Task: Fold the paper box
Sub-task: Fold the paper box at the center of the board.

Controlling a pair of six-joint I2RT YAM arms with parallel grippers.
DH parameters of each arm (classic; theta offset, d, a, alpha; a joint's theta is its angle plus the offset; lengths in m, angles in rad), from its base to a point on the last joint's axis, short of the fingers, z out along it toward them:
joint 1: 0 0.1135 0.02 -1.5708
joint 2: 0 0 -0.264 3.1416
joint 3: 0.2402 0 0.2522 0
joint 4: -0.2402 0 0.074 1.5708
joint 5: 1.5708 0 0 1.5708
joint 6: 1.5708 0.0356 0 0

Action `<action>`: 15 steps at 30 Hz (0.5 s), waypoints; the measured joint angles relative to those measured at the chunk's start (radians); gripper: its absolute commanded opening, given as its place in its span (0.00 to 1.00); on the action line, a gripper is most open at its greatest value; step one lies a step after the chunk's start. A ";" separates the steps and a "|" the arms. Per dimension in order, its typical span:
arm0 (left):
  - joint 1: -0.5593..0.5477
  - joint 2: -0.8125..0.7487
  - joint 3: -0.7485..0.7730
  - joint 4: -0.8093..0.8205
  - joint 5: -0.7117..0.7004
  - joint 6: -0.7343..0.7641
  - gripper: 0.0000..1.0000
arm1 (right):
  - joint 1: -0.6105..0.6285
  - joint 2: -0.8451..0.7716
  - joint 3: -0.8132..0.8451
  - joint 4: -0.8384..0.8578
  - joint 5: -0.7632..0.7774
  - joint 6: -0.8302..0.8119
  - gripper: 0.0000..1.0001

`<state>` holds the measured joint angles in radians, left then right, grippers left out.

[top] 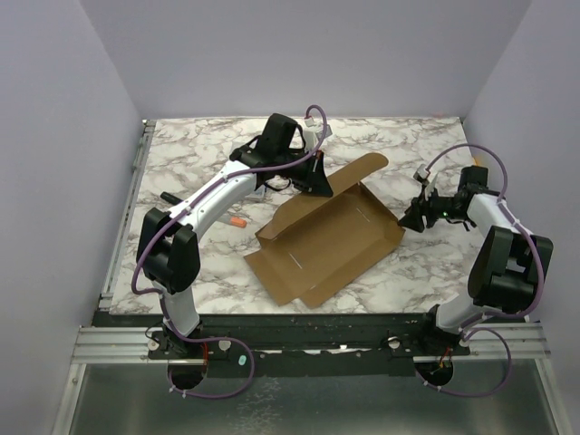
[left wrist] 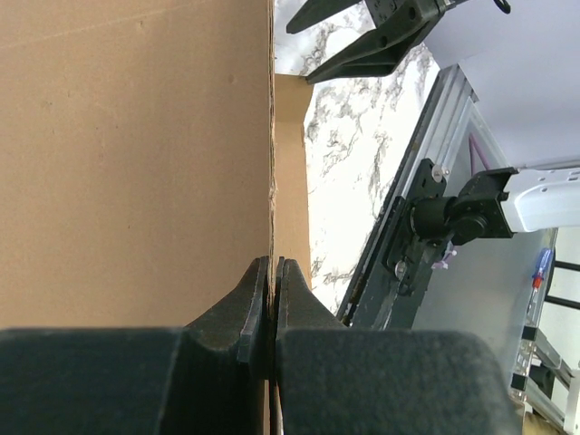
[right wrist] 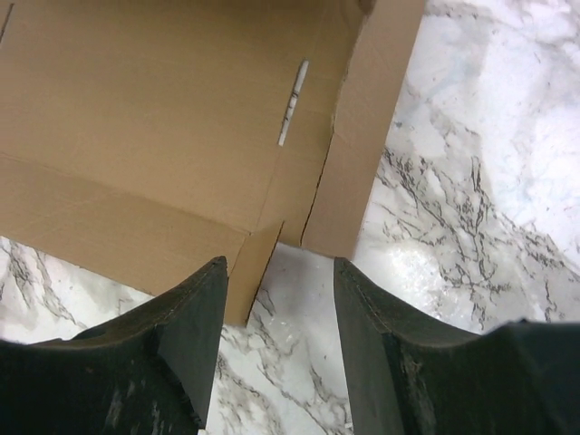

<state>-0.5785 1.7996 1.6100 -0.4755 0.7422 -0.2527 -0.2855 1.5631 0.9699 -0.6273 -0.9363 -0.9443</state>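
Bright, diffuse overhead light is filling the top view, the paper box (top: 331, 240) casting only a soft shadow on the table (top: 399, 281). In the right wrist view, glare is whitening the marble while the dark fingers (right wrist: 181, 344) are losing detail.

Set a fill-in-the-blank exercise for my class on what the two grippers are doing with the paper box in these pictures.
1. The left gripper is ___ on an edge of the paper box.
2. The right gripper stands ___ beside the box and holds nothing.
3. The paper box lies on a table with a ___ pattern.
Missing words: shut; open; marble.
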 measured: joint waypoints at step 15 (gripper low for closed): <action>-0.004 0.000 0.000 -0.005 0.004 -0.001 0.00 | 0.019 0.000 -0.083 -0.499 -0.135 -0.986 0.93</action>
<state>-0.5827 1.7996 1.6100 -0.4808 0.7460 -0.2535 -0.2665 1.5631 0.8871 -1.1259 -1.0718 -1.9308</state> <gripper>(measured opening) 0.037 0.950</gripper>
